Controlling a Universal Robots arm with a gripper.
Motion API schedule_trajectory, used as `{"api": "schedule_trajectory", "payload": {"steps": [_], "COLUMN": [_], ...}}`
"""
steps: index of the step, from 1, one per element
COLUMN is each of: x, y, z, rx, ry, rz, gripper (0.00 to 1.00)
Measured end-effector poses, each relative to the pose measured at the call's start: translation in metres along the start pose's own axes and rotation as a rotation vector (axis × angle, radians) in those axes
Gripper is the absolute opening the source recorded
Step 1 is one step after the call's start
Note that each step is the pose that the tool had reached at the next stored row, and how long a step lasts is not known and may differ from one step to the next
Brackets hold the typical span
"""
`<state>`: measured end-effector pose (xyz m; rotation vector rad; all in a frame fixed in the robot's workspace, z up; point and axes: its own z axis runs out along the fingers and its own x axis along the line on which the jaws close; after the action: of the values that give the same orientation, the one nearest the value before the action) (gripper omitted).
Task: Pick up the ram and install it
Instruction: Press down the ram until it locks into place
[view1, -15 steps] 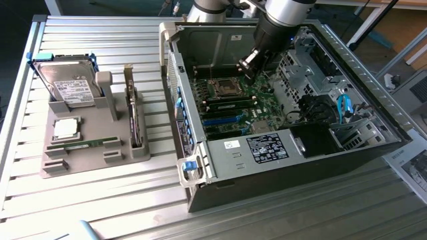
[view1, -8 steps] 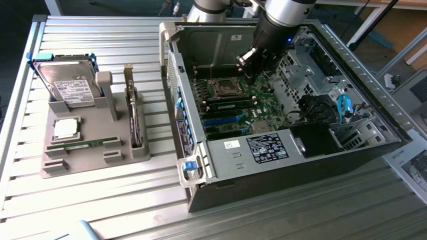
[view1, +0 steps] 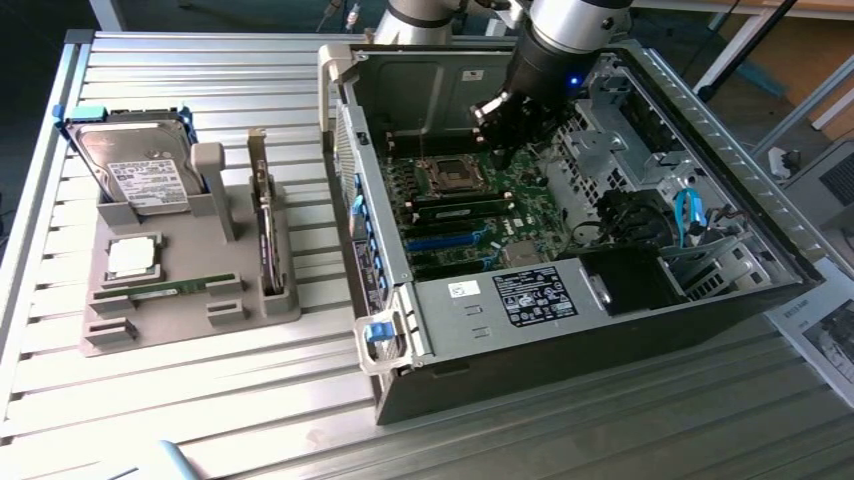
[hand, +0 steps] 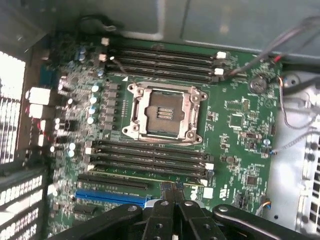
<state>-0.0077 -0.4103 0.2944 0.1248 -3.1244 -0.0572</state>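
A thin green ram (view1: 167, 290) lies in a slot of the grey holder (view1: 120, 335) on the table, in the exterior view's left, far from the arm. My gripper (view1: 511, 150) is inside the open computer case, low over the motherboard (view1: 467, 215). In the wrist view the gripper (hand: 172, 191) is shut, its two dark fingers pressed together with nothing visible between them. The fingertips (hand: 166, 189) hover at the row of memory slots (hand: 150, 162) beside the processor socket (hand: 162, 112). A pale green edge (hand: 145, 176) runs along the slot nearest the fingers.
The holder also carries a hard drive (view1: 134, 170), a square silver processor chip (view1: 134, 257) and an upright dark card (view1: 271, 235). The case walls (view1: 350, 120) rise around the arm. Blue and black cables (view1: 687, 215) and a drive cage sit at the exterior view's right.
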Motion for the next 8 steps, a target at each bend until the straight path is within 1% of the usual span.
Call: {"api": "schedule_trajectory", "payload": {"steps": [3, 4, 8], "x": [0.0000, 0.0000, 0.0000], "y": [0.0000, 0.0000, 0.0000], "z": [0.0000, 0.0000, 0.0000], "rx": [-0.0006, -0.0010, -0.0010], "ry": [-0.0019, -0.0028, -0.0030], "rz": [0.051, 0.077, 0.081], "gripper": [0.11, 0.11, 0.11]}}
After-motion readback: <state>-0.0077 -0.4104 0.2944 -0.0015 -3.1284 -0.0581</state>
